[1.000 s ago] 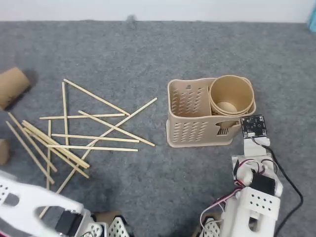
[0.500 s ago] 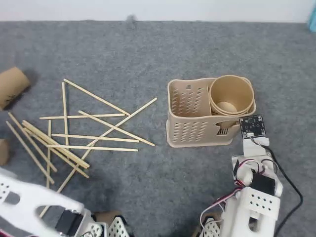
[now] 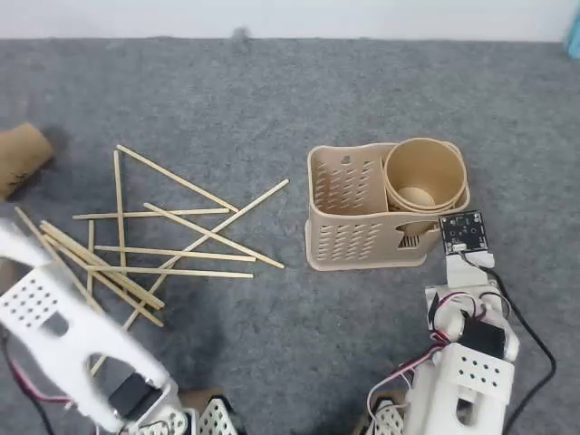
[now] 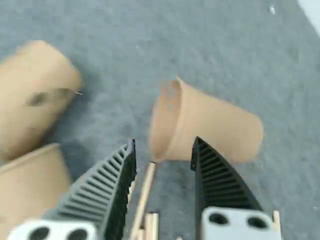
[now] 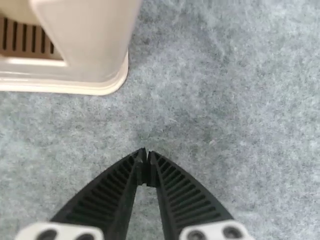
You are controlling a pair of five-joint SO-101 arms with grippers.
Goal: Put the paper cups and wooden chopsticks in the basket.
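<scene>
My left gripper (image 4: 164,145) hangs over the left side of the grey tabletop (image 3: 272,91), fingers partly open and holding nothing. Three paper cups (image 4: 210,130) lie on their sides just beyond them. My right gripper (image 5: 147,151) sits low, just beside the basket (image 3: 349,240), fingers pressed together on nothing. A strip of bare tabletop separates the basket from the scattered wooden chopsticks (image 3: 163,236) — roughly a dozen, crossing each other. At least two nested cups (image 3: 426,177) stand upright in the basket's compartment on the right arm's side.
</scene>
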